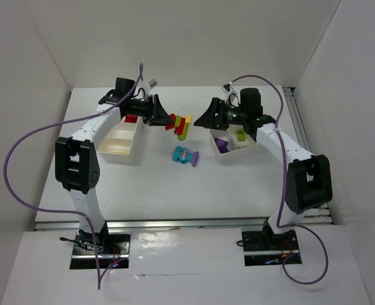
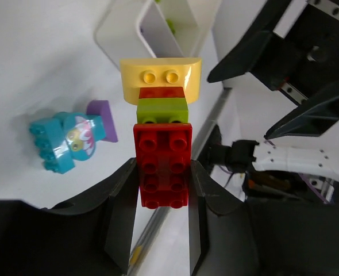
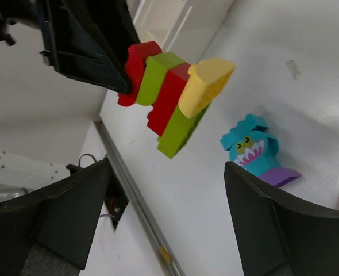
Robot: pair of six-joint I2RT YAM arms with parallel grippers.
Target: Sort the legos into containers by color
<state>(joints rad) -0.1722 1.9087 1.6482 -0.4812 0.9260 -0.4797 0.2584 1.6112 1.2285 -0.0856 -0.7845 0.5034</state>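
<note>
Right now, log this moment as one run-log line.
left end effector: shut on red-green-yellow plastic brick stack | right end effector: open | cyan plastic figure: on table

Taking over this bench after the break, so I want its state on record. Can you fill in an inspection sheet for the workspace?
Surface: white table.
Job's things: brick stack in left grip; cyan figure brick with attached purple base on table; left tray holds red brick; right tray holds purple block, lime brick.
Clutter: nothing seen.
Grippers: left gripper fingers shut on brick stack; right gripper open, empty.
Cables: purple cables loop off both arms.
Surroundings: white walls.
</note>
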